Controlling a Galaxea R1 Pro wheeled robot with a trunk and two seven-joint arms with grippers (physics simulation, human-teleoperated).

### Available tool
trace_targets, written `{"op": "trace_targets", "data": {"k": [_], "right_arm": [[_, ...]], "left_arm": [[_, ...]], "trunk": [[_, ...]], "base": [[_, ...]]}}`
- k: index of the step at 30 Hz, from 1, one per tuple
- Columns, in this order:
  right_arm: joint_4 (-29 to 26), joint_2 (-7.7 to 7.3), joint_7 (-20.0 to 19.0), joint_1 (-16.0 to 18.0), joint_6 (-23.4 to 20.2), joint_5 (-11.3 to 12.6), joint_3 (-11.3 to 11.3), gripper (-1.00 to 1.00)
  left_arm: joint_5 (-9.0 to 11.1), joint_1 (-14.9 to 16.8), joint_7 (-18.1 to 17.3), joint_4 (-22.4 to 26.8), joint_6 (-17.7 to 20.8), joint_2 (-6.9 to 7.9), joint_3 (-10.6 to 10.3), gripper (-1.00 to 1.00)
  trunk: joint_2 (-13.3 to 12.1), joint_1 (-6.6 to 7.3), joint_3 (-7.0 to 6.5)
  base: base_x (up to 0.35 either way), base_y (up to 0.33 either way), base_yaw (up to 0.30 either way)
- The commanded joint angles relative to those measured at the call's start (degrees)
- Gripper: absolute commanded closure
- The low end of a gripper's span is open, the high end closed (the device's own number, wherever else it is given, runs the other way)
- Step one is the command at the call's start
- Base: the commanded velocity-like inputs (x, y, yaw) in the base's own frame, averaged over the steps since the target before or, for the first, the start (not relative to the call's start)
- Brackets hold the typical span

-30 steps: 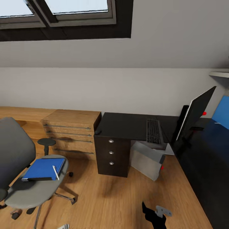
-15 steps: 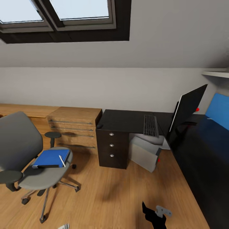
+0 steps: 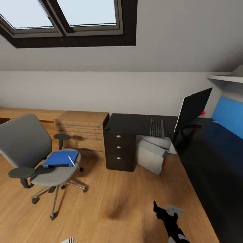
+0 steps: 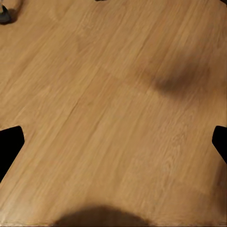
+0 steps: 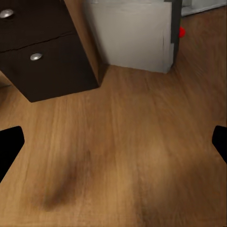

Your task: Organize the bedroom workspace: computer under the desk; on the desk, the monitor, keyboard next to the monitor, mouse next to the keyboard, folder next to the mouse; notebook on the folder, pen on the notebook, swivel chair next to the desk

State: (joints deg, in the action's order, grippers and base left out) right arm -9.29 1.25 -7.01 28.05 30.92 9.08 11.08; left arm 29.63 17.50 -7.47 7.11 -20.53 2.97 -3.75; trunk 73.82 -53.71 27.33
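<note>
No writing or brand mark is legible on anything here; the screen, the tower case and the folder are all plain.

At the lower left of the head view stands the swivel chair, well apart from the black table. On its grey seat lies the blue folder, with a thin pad, apparently the notebook, showing as a dark edge at the folder's near side, and the white pen lying across the folder's right end.

At centre frame the table carries the keyboard flat on its top, just beside the monitor, which stands tilted at the corner on a curved black stand. A small dark mouse sits at the table's left edge. Three dark drawers with silver knobs are all closed. The white computer leans on the wood floor under the table. Left of the table is a wooden drawer chest, also closed.

The right tool hangs over the floor near the drawers and the computer, its fingertips wide apart. The left tool hangs over bare floor, equally spread, gripping nothing.
</note>
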Motion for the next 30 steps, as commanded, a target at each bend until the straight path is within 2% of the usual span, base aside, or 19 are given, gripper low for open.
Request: {"op": "trace_targets", "data": {"k": [1, 8, 9, 11, 12, 14, 17, 19, 23, 27, 30], "right_arm": [[-3.89, 0.00, 2.23, 0.04, -3.06, -1.37, 0.19, -1.00], [-20.07, 0.22, 11.73, 0.07, -21.13, -10.19, 0.14, -1.00], [-24.73, 0.29, 13.04, 0.05, -26.57, -11.66, 0.15, -1.00], [-29.09, 0.34, 13.87, 0.06, -31.59, -12.60, 0.16, -1.00], [-33.21, 0.36, 14.41, 0.06, -36.09, -13.20, 0.16, -1.00], [-38.75, 0.43, 14.87, 0.07, -41.65, -13.70, 0.24, -1.00], [-42.93, 0.46, 15.11, 0.04, -46.15, -13.93, 0.37, -1.00], [-46.73, 0.34, 15.24, 0.01, -50.64, -14.04, 0.49, -1.00], [-49.22, 0.22, 14.90, -0.01, -53.24, -14.05, 0.52, -1.00], [-50.17, -0.02, 12.04, -0.02, -53.94, -14.23, 0.65, -1.00], [-51.02, -1.33, 9.76, -0.07, -54.06, -14.28, 1.52, -1.00]], "left_arm": [[0.62, 0.04, -0.23, -0.08, -0.20, 0.02, -0.38, -1.00], [0.67, 0.06, -0.19, -0.08, -0.15, 0.02, -0.38, -1.00], [0.68, 0.07, -0.18, -0.08, -0.14, 0.02, -0.38, -1.00], [0.68, 0.05, -0.18, -0.08, -0.13, 0.00, -0.38, -1.00], [0.67, 0.03, -0.18, -0.08, -0.13, -0.02, -0.38, -1.00], [0.64, 0.04, -0.18, -0.08, -0.17, -0.01, -0.38, -1.00], [0.62, 0.04, -0.18, -0.08, -0.14, -0.03, -0.38, -1.00], [0.61, 0.05, -0.18, -0.08, -0.15, 0.00, -0.38, -1.00], [0.60, 0.07, -0.18, -0.08, -0.13, -0.05, -0.38, -1.00], [0.60, 0.08, -0.18, -0.08, -0.18, -0.07, -0.38, -1.00], [0.52, 0.07, -0.23, -0.08, -0.22, -0.07, -0.38, -1.00]], "trunk": [[0.04, 0.04, 0.06], [0.04, 0.04, 0.06], [0.04, 0.04, 0.06], [0.04, 0.04, 0.06], [0.04, 0.04, 0.06], [0.04, 0.04, 0.06], [0.04, 0.04, 0.06], [0.04, 0.04, 0.06], [0.04, 0.04, 0.06], [0.04, 0.04, 0.06], [0.04, 0.04, 0.06]], "base": [[-0.327, 0.000, 0.000], [-0.318, 0.000, 0.000], [-0.304, 0.000, 0.000], [-0.299, 0.000, 0.000], [-0.280, 0.000, 0.000], [-0.250, -0.003, 0.000], [-0.199, -0.040, 0.000], [-0.096, -0.166, 0.000], [-0.031, -0.260, 0.000], [-0.007, -0.191, 0.000], [-0.002, -0.060, 0.000]]}}
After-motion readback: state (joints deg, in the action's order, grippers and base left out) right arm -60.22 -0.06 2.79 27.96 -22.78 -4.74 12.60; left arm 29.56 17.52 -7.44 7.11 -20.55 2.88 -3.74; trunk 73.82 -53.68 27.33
